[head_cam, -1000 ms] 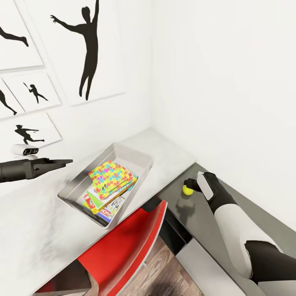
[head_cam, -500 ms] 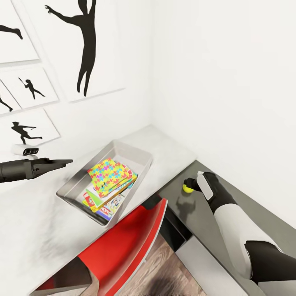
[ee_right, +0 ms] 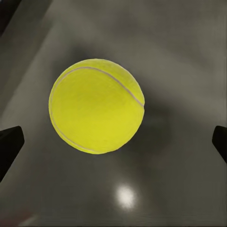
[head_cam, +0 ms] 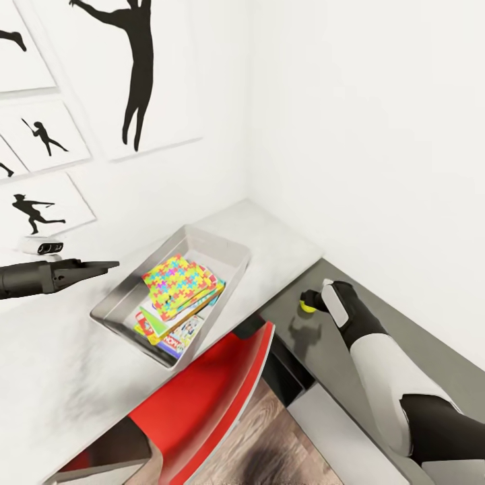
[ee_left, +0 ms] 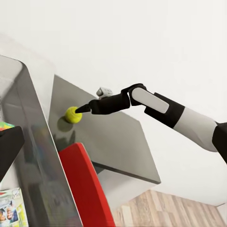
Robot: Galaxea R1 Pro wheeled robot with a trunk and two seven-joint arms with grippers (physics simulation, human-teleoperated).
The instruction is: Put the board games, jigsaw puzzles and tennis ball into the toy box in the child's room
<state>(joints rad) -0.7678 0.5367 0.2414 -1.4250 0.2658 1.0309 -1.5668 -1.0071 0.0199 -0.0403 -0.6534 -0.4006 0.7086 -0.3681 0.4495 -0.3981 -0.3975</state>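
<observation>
The yellow-green tennis ball [head_cam: 306, 307] [ee_left: 72, 114] [ee_right: 97, 105] lies on the dark grey lower section of the table [head_cam: 323, 357]. My right gripper [head_cam: 312, 300] [ee_left: 88, 108] hovers just at the ball, open, its fingertips [ee_right: 9, 144] wide apart and short of it. The light grey toy box [head_cam: 217, 250] [ee_left: 28, 142] stands on the pale tabletop [head_cam: 54, 384]. Inside it, a jigsaw puzzle [head_cam: 176, 283] lies on top of board games [head_cam: 170, 331] [ee_left: 10, 213]. My left gripper [head_cam: 101, 267] hangs open above the box's left end, holding nothing.
A red chair [head_cam: 209, 397] [ee_left: 82, 189] is pushed in between the box and the dark section. White walls meet in a corner behind the table, the left one hung with silhouette pictures [head_cam: 138, 74]. Wooden floor [head_cam: 269, 451] lies below.
The view of the room has drifted slightly, so the camera moved. Both arms keep the same places in the view, while the ball and the toy box have shifted with the room.
</observation>
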